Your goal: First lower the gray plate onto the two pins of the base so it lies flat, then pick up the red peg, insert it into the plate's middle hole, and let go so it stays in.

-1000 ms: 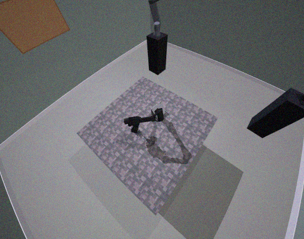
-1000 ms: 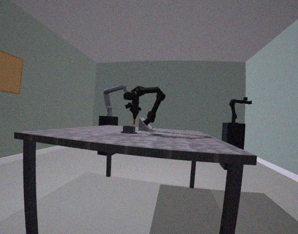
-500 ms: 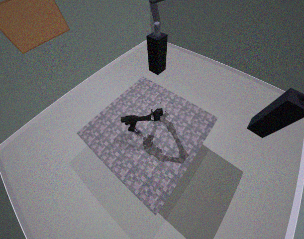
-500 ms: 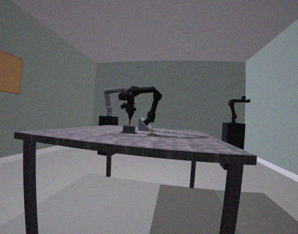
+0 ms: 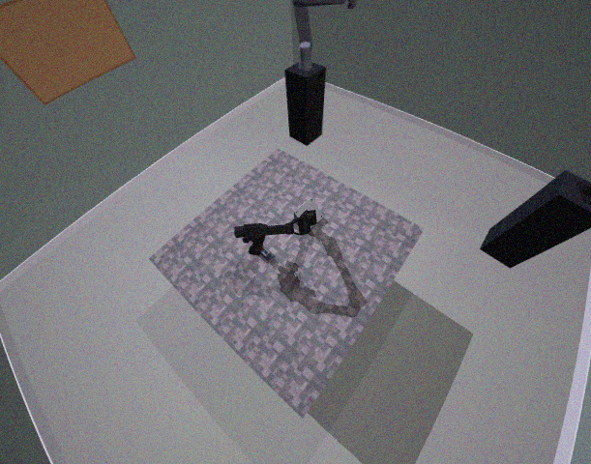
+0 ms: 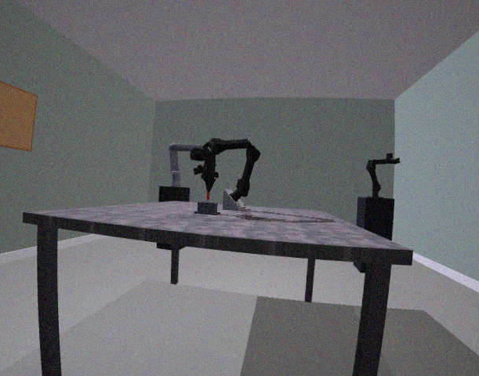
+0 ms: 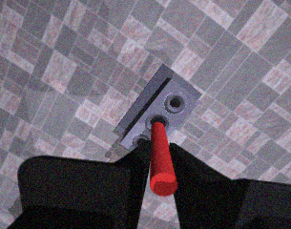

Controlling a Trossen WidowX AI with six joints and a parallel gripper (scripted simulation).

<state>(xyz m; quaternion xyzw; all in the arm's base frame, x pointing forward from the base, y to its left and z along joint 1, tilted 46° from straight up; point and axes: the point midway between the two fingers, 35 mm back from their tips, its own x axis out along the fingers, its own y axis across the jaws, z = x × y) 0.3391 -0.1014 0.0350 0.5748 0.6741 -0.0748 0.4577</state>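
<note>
Red peg (image 7: 160, 155), gripped, tip at gray plate's (image 7: 180, 93) middle hole.

The smooth red cylindrical peg (image 7: 160, 155) hangs nearly upright, pinched between the 2 black fingers of the claw (image 7: 156, 164), its lower tip at the mouth of the middle hole. The flat gray rectangular plate (image 7: 185, 93) lies level on the darker gray block base (image 6: 206, 207) on the counter (image 6: 110, 220); a pin (image 7: 175, 102) fills 1 outer hole.
</note>
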